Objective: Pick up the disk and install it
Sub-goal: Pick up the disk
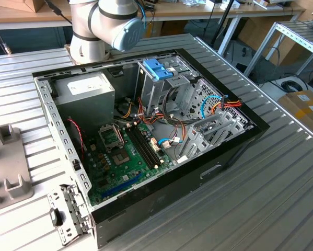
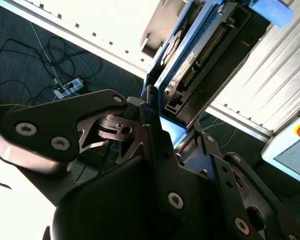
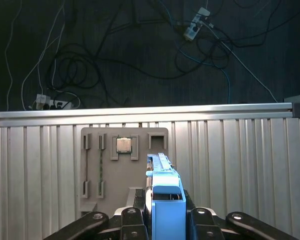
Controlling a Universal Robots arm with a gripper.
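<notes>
Black two-finger gripper point(image 3: 166, 219) pinches the flat silver-metal disk in its blue plastic carrier frame point(image 3: 162, 167). Disk edge-on, fingers point(image 3: 131, 220) pressed against both faces. It hangs over the ribbed aluminium table point(image 3: 240, 170), apparently just beside the grey slotted fixture plate point(image 3: 92, 160). Second wrist view shows its connector row.
</notes>
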